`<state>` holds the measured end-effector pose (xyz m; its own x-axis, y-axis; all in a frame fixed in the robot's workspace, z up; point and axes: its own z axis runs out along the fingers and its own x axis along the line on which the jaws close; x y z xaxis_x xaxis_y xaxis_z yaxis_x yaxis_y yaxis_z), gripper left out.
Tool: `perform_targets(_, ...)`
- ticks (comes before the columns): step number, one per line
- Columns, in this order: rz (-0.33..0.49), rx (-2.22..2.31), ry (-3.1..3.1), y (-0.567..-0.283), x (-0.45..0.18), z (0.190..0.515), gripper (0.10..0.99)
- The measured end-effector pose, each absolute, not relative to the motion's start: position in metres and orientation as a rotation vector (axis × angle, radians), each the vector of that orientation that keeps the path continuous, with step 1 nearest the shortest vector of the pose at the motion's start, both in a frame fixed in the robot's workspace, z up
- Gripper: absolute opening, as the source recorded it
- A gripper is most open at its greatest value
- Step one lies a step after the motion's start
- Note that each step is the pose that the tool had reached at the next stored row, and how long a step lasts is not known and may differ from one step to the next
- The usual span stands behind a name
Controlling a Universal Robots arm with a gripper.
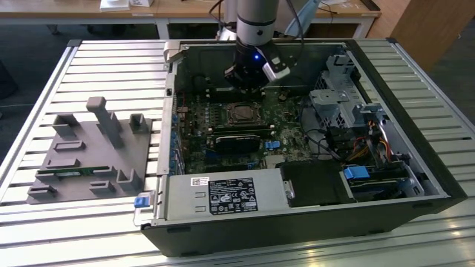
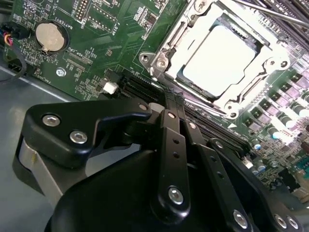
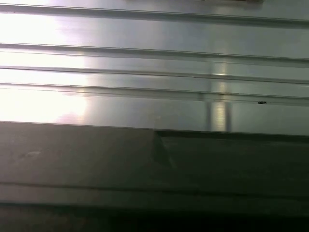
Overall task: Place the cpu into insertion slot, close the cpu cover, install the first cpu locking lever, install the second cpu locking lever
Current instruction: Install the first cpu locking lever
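The cpu (image 2: pixel 219 55), a silvery square chip, lies flat in the insertion slot (image 1: pixel 241 114) on the green motherboard. The cpu cover (image 2: pixel 170 42), a silver frame with a large window, lies down around the chip. A thin metal rod (image 2: pixel 275 12) runs along one side of the socket. In the exterior view my gripper (image 1: pixel 248 89) hangs inside the open case, just behind the socket. In the second wrist view the black fingers (image 2: pixel 174 140) sit pressed together, and the gripper (image 2: pixel 170 99) holds nothing, a short way off the cover's corner.
Long black memory slots (image 1: pixel 239 129) lie in front of the socket. A drive cage and cables (image 1: pixel 349 111) fill the case on the exterior view's right, with a power supply (image 1: pixel 222 197) at the front. A grey fixture block (image 1: pixel 93 150) sits on the slatted table (image 3: pixel 145 34).
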<state>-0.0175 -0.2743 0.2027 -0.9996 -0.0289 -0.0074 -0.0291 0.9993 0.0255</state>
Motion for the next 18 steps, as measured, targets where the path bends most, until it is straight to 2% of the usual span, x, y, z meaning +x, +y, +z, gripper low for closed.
perform_targets(18, 0.028, -0.046, 3.134, -0.2743, -0.0171, 0.1997, 0.118)
